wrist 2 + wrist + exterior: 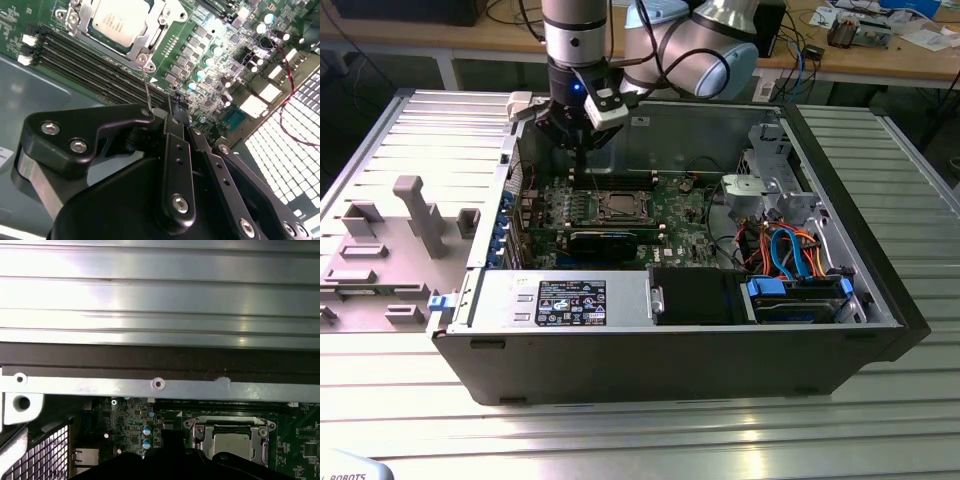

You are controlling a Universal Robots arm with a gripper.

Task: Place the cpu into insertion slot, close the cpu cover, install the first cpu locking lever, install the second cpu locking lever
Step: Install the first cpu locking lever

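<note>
The cpu [120, 20], silver-topped, sits in the insertion slot [617, 207] on the green board. The cpu cover [150, 42] lies closed around it as a metal frame; cpu [232, 440] and cover [200, 432] also appear in the first wrist view. A thin wire locking lever [146, 90] rises from the socket's corner up to my fingertips. My gripper [176, 107] hangs just beside the socket, fingers shut together, with the lever's end against its tip; whether it is pinched I cannot tell. In the exterior view the gripper [582, 172] stands over the board, to the exterior view's left of the socket.
Long memory slots [75, 55] run beside the socket. A black card [605, 240] lies in front of it, with the power supply [560, 300] nearer still. Cables [790, 250] and a drive cage [770, 170] fill the case's right side. The case wall [158, 385] is close behind the gripper.
</note>
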